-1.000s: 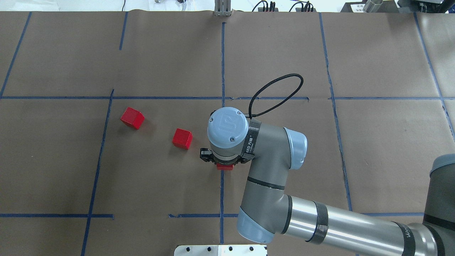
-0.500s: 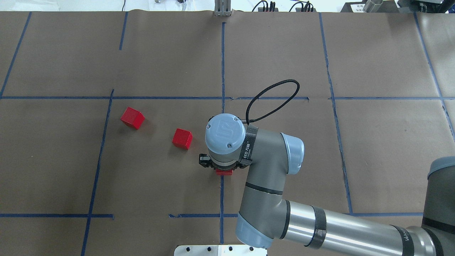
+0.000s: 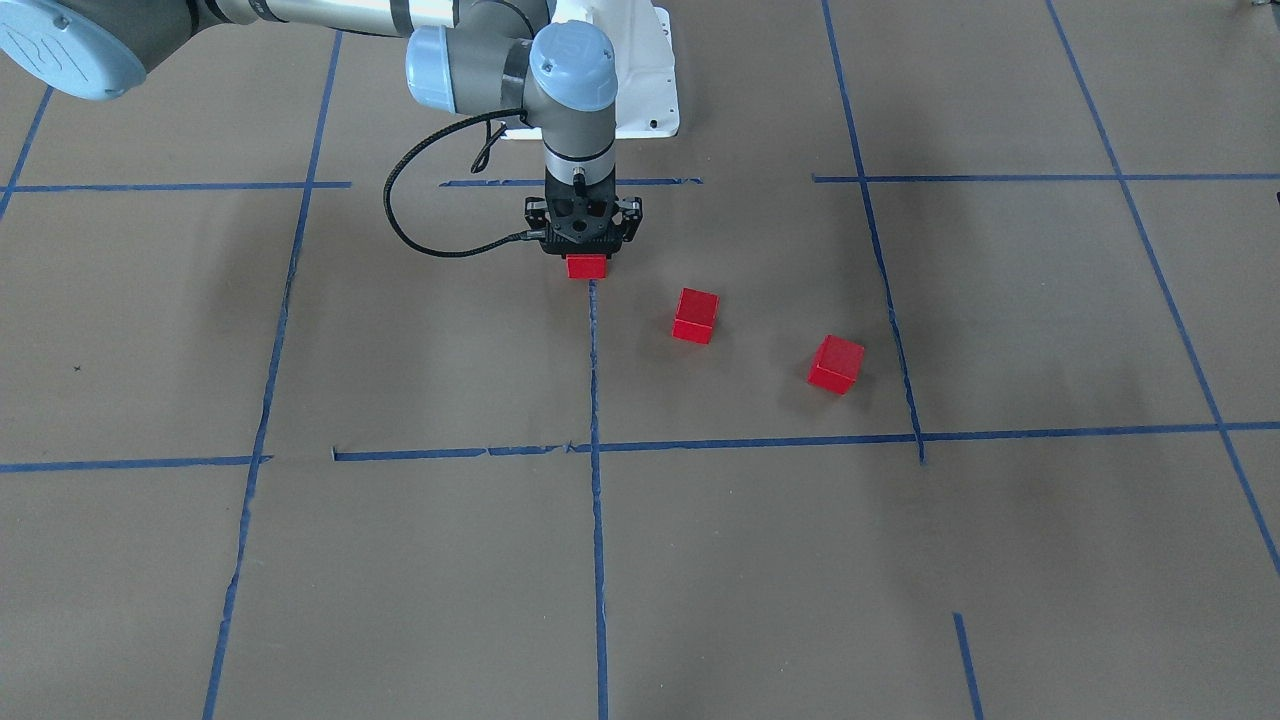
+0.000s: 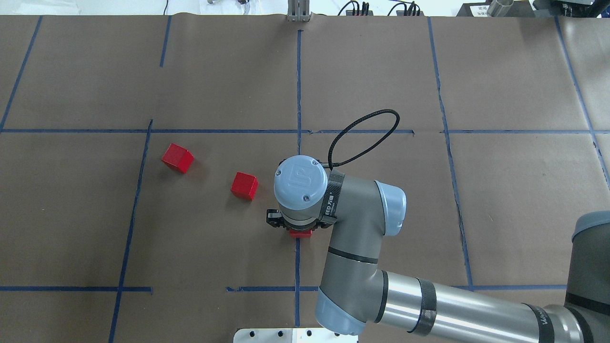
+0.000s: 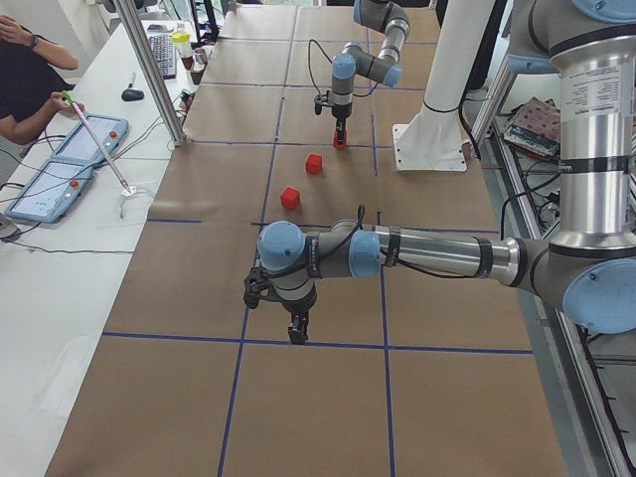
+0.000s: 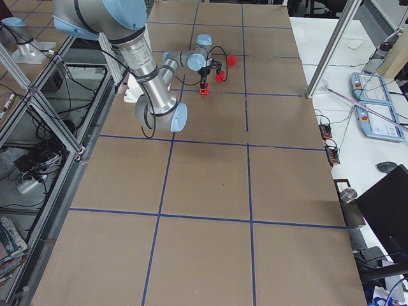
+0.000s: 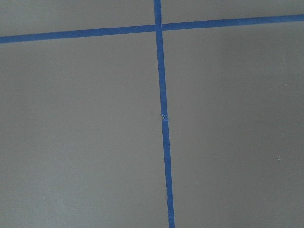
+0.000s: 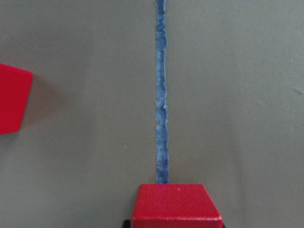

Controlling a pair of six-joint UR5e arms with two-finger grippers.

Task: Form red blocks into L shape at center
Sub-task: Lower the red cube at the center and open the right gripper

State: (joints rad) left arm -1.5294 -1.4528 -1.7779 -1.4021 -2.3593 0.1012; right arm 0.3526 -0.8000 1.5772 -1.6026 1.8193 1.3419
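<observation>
1. One of three red blocks, the held block point(image 3: 587, 268), sits between the fingers of the right hand point(image 3: 587, 258). The hand is clenched on it from above, with the wrist pointing straight down.
2. This block is at the center point(image 3: 592, 335) of the table point(image 3: 300, 560), on the blue tape line point(image 8: 161, 95) that runs from the robot's edge toward the operators' edge. It is very low, but I cannot tell whether its underside touches the paper.
3. The second block point(image 4: 244, 186) lies free on the brown paper near the held block. It is on the side toward the table's left end and a little toward the operators' edge.
4. The third block point(image 4: 177, 158) lies further toward the left end, apart from the second, and is turned at an angle to the tape grid.
5. All three blocks stand apart from one another.
6. The left hand point(image 5: 296, 331) hangs pointing down near the table's left end, and its wrist view looks onto a tape crossing point(image 7: 158, 27). Only the side view shows the hand itself, so I cannot tell whether it is released or clenched.
7. The white base plate point(image 3: 650, 90) sits at the robot's edge of the table, behind the right hand.
</observation>
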